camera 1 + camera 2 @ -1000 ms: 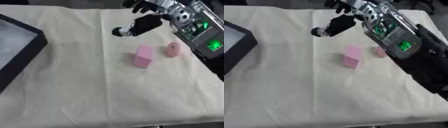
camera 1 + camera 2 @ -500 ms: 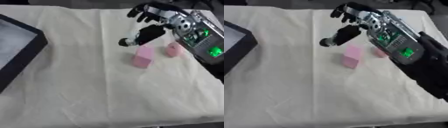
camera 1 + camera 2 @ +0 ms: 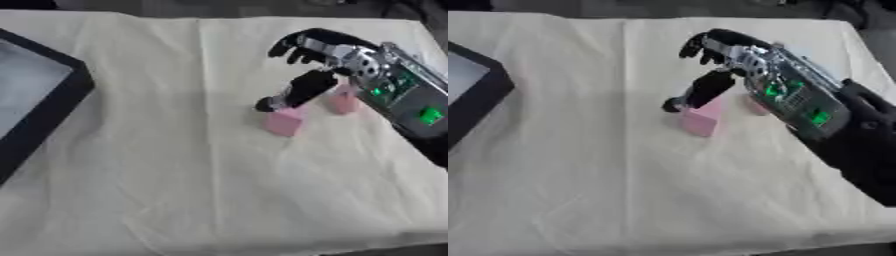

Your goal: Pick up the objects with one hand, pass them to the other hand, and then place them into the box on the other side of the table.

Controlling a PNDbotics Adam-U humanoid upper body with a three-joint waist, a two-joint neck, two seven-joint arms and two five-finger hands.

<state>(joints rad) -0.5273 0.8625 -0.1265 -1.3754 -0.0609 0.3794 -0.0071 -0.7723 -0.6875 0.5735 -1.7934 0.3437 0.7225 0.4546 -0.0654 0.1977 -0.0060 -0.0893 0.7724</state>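
A pink block [image 3: 284, 121] stands on the cream cloth [image 3: 175, 175] right of centre. A second, smaller pink object [image 3: 342, 102] lies just to its right, partly hidden by my right hand. My right hand [image 3: 325, 60] comes in from the right and hovers over both, open, with fingers spread toward the far side and the thumb [image 3: 296, 92] pointing down at the top left of the block. Whether the thumb touches the block I cannot tell. My left hand shows in no view.
A black-rimmed box [image 3: 54, 107] with a pale inside lies at the left edge of the table. My right forearm [image 3: 833, 130], with green lights, crosses the right side. The cloth is wrinkled.
My right hand has come down, toward me and to the right, bringing its thumb to the pink block. The two pink objects have stayed in place.
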